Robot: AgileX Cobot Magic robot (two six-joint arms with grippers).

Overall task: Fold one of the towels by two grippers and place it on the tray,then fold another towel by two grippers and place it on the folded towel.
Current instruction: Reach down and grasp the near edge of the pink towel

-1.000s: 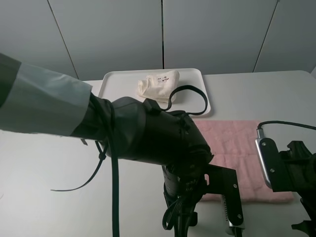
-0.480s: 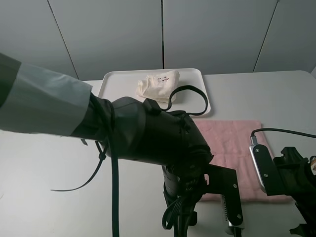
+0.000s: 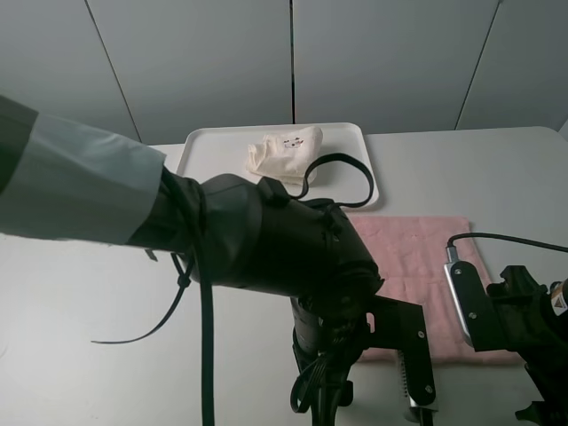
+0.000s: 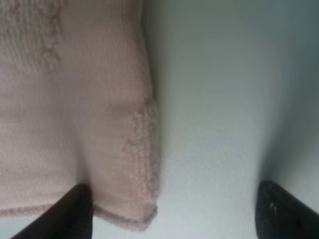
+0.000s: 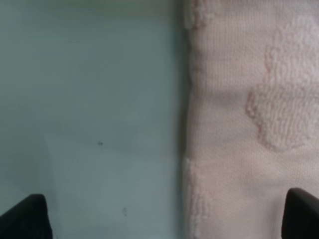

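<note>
Cream towel (image 3: 286, 153) being borne, folded, by tray (image 3: 204, 146) at 12 o'clock: first half done; pink towel (image 3: 417, 257) being left flat at 4 o'clock, fold and stacking outstanding; left gripper (image 4: 179, 214) and right gripper (image 5: 162, 216) being held wide open, empty, over pink towel's edges.

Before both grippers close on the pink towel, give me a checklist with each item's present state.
1. Folded cream terry towel lies on the flat white rectangular plastic tray: ok.
2. Rectangular pale pink terry towel lies flat on the table, unfolded where visible: ok.
3. Jaws of left gripper open, astride the pink towel's corner: ok.
4. Jaws of right gripper open, astride the pink towel's edge: ok.
5. Fingertips down at cloth level: left gripper ok; right gripper cannot tell.
</note>
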